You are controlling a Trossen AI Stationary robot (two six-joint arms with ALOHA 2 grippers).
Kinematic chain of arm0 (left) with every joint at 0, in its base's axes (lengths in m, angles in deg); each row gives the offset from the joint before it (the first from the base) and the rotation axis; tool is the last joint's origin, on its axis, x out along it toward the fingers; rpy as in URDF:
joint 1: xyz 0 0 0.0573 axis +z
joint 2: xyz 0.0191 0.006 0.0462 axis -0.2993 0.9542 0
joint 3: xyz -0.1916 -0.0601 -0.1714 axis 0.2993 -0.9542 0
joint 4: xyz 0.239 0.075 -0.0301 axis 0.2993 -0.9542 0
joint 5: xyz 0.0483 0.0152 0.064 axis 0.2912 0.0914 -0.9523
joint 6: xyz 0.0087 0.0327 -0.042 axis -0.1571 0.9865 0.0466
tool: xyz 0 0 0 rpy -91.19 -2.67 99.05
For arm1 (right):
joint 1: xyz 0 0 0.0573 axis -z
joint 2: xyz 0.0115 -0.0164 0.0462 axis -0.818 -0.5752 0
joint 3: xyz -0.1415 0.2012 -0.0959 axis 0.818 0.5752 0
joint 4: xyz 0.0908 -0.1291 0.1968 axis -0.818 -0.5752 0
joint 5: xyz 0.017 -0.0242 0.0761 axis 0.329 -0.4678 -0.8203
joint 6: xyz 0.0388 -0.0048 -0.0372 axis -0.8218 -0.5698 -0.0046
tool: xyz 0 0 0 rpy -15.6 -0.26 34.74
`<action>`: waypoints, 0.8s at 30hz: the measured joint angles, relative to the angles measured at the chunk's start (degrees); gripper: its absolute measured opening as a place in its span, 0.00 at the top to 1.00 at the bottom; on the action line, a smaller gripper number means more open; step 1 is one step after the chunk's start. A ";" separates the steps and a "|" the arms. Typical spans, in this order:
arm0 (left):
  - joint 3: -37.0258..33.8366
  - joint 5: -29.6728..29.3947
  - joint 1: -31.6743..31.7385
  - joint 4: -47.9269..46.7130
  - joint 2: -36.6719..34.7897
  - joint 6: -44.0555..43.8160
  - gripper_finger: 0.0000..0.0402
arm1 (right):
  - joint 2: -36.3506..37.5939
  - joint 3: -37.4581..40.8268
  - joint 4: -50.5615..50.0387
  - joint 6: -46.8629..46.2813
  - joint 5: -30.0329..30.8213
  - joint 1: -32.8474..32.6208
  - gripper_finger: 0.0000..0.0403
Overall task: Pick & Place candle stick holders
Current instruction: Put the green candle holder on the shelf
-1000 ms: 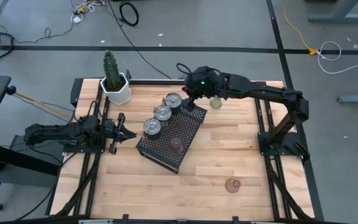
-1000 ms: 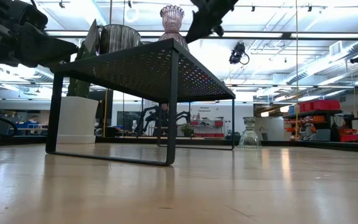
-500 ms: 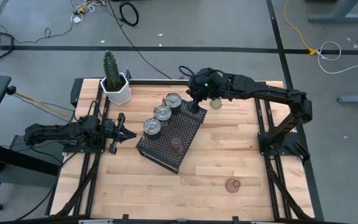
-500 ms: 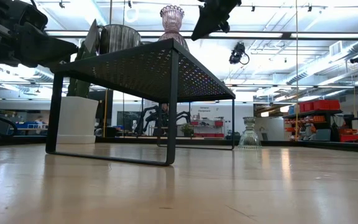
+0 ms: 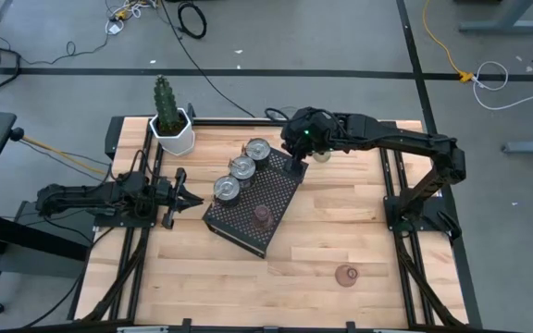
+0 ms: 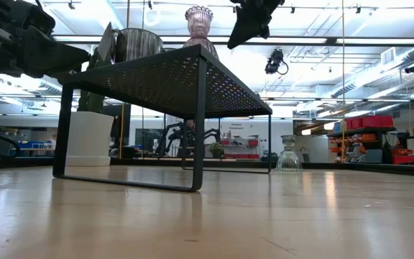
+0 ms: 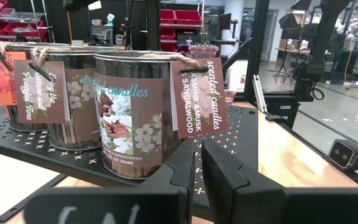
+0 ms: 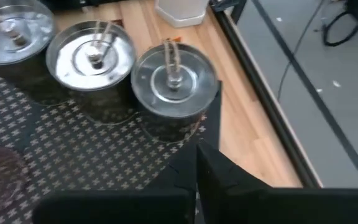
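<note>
The right end effector [image 5: 296, 165], fingers closed and empty, hovers over the black perforated tray [image 5: 280, 199], just beside three silver candle tins [image 8: 174, 79]; the left end effector [image 5: 181, 197] waits closed.

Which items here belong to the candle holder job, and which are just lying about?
Job: silver holders, pink holder on tray, pink holder on table, pale glass holder, black tray.
Lying about: cactus pot, floor cables.
</note>
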 joint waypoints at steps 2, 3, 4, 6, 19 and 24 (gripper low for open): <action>0.02 0.00 0.00 0.00 0.00 -0.02 0.91 | 0.00 0.35 -0.03 0.00 -1.07 0.00 0.98; 0.01 0.00 -0.01 0.00 0.00 -0.02 0.91 | 0.00 0.91 0.10 0.00 -1.19 -0.12 0.98; 0.01 0.00 -0.02 0.00 0.00 0.00 0.91 | 0.07 1.62 0.32 0.00 -1.36 -0.23 0.98; 0.00 0.00 -0.01 0.00 0.00 0.00 0.91 | 0.97 3.92 0.90 0.02 -1.49 -0.38 0.98; 0.00 0.00 0.00 0.00 0.00 0.00 0.91 | 10.55 22.07 7.75 -7.11 -1.50 -1.31 0.93; 0.00 0.00 0.00 0.00 0.00 0.00 0.91 | 13.44 25.96 7.99 -9.22 -1.48 -1.25 0.93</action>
